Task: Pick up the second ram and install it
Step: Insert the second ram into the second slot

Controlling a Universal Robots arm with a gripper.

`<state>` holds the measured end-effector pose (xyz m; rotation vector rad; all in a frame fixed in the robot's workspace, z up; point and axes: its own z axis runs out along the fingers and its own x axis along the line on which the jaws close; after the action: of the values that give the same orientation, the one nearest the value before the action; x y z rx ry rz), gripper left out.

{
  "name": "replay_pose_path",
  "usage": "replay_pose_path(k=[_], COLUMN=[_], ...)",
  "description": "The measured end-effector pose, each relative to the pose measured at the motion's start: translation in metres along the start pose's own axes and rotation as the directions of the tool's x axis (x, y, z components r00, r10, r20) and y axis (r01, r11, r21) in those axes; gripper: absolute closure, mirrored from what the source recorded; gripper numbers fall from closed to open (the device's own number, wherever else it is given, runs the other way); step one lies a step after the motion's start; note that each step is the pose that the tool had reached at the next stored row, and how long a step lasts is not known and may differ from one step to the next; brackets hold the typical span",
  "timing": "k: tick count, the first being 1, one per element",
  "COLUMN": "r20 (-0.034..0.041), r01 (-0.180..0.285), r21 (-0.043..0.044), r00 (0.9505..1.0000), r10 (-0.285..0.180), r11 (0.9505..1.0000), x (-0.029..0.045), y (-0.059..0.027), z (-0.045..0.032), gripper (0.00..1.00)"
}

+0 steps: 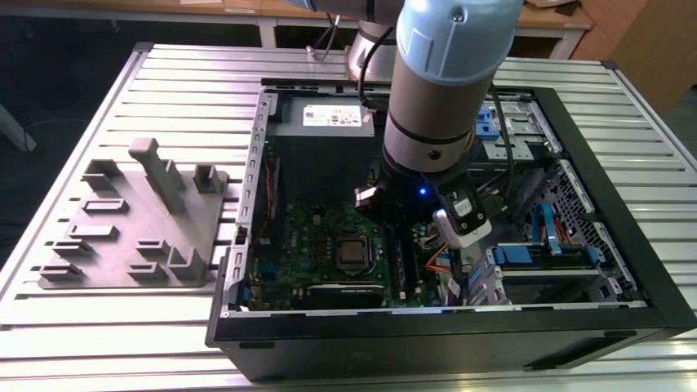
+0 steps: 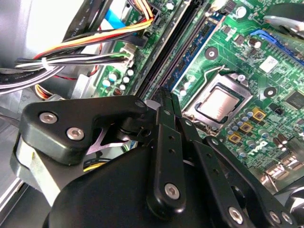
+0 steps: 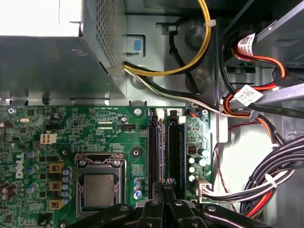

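Slatted metal bench point(image 1: 109, 314) carries an open computer case point(image 1: 436, 347), which lies with its inside upward. Just beside the case, on the exterior view's left, lies a grey fixture point(image 1: 130, 237) with upright blocks.

Inside the case is the green motherboard point(image 1: 310, 245). On it are the processor socket point(image 3: 99, 189) and, next to it, the long black memory slots point(image 3: 153, 152), parallel to each other. The arm point(image 1: 441, 90) comes down from above into the case.

In the first wrist view the pincer point(image 3: 165, 184) has its fingers drawn together, the tips almost touching. It hangs just over one end of the slots. About the second ram, I cannot tell if the thin strip is pinched between the tips or sits in a slot, because everything there is dark.

Beyond the slots, bundles of cables point(image 3: 270, 175) run beside the board, and the metal power supply point(image 3: 52, 66) stands at its far edge. Farthest, wooden furniture point(image 1: 218, 10) is behind the bench.
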<state>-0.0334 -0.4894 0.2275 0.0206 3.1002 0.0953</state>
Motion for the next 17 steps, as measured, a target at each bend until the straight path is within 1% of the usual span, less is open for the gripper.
replay_pose_path(k=[17], r20=[0.0000], r01=[0.000], r21=[-0.0001], r00=[1.0000], r10=[0.000], r11=[1.0000], x=[0.0000], y=[-0.0004], z=[0.0016], gripper=[0.92])
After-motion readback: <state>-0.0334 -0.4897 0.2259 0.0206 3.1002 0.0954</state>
